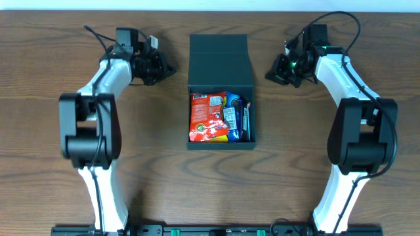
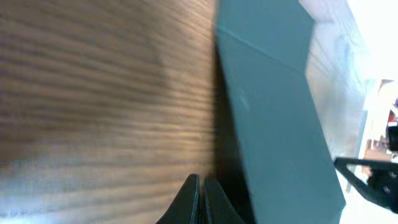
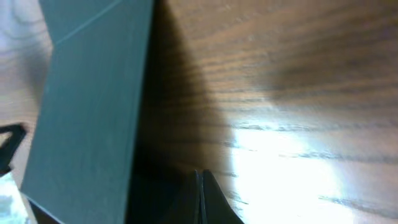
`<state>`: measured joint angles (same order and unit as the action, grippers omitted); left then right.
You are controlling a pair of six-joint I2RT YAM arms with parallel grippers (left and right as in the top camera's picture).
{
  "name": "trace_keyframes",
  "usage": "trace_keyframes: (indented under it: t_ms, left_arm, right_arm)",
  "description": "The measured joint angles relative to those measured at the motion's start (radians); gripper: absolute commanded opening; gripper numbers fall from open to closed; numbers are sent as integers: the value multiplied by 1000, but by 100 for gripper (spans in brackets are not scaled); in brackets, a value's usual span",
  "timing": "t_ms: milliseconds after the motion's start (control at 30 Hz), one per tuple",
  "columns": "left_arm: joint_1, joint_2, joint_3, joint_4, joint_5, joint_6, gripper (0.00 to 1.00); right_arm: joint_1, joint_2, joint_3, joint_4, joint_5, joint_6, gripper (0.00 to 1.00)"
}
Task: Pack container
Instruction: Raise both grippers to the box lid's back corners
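The dark teal container [image 1: 220, 62] stands in the middle of the table with its flap lid open toward the far side. Inside lie a red-orange snack packet [image 1: 207, 117] and a blue packet [image 1: 237, 117]. My left gripper [image 1: 168, 70] is shut and empty, just left of the lid. In the left wrist view its fingertips [image 2: 201, 180] sit close beside the open lid. My right gripper [image 1: 270, 73] is shut and empty, just right of the lid. In the right wrist view its fingertips [image 3: 199, 175] are beside the open lid.
The wooden table [image 1: 79, 183] spreads around the container. Both arm bases stand at the near edge, left [image 1: 92, 141] and right [image 1: 361, 141]. Cables loop from each wrist near the far edge.
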<state>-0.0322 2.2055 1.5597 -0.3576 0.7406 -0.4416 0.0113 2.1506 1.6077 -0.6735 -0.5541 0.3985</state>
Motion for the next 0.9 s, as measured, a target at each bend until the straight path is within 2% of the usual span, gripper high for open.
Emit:
trace_keyframes:
  t_ms: [133,267,533,900]
  left_arm:
    - [0,93,135,-80,18,-23,6]
    - [-5,137,202,-84,50,-58,6]
    - [-43,148,205,-108,91,-87,6]
    - [-63,159,205,-159,98,-98,6]
  right_arm:
    - [0,8,0,77,-24,11,2]
    - [0,55,0,141,-70,42,2]
    - [36,140,0,165,-122,70,2]
    - [69,147,0,264,-175,84,2]
